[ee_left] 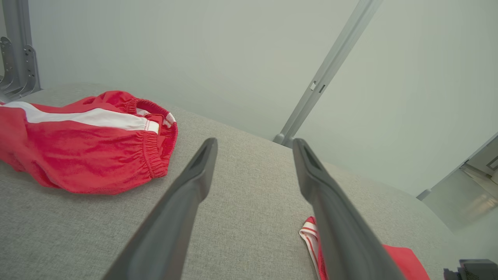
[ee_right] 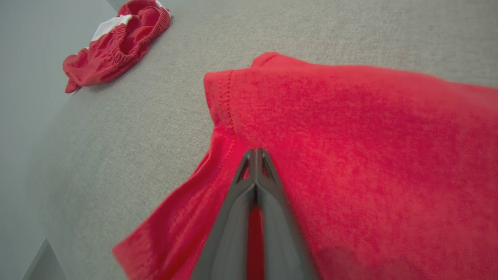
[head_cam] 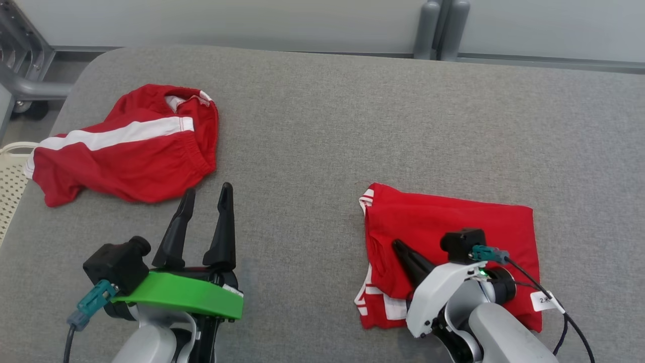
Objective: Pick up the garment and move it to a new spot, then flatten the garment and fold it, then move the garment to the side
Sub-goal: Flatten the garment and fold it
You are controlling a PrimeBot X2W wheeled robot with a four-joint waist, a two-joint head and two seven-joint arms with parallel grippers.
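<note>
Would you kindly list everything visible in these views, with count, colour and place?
folded garment: one, red with white trim, near right of the table
shorts: one, red with a white stripe, crumpled, far left of the table
table: one, grey, fabric-covered, under both garments
basket: one, white, perforated, at the table's left edge
posts: two, grey, behind the table's far edge
left claw: one, dark fingers, open over bare table near the shorts
right claw: one, dark fingers, shut and empty over the folded garment
</note>
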